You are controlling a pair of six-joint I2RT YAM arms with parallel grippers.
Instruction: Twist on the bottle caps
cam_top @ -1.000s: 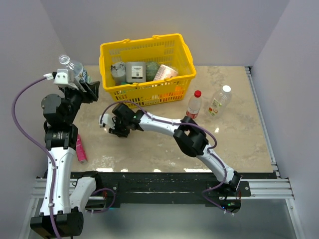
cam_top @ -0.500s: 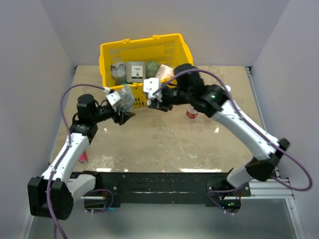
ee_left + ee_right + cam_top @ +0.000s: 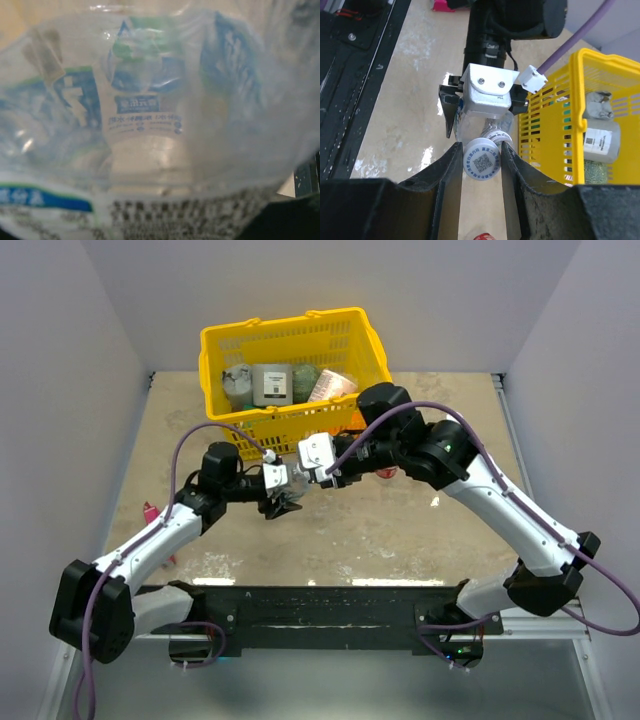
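Observation:
My left gripper (image 3: 279,494) is shut on the short clear bottle (image 3: 150,115) with the bluish label, which fills the left wrist view and hides the fingers. It holds the bottle above the table's middle, neck toward my right gripper (image 3: 481,148). That gripper is shut on a white bottle cap (image 3: 482,161) with a printed code on top. The cap sits right at the bottle's threaded neck (image 3: 498,135), a little off to one side. A red label (image 3: 488,236) on a second bottle (image 3: 386,471) shows past the right arm.
The yellow basket (image 3: 215,340) with jars and packets stands at the back, close behind both grippers, and its wall (image 3: 555,115) is right beside the bottle. A pink tube (image 3: 150,512) lies at the left. The black rail (image 3: 330,605) runs along the near edge.
The left gripper has carried the bottle right and nearer, to the table's middle. The right gripper with the cap has swung up and right until the cap meets the bottle's neck.

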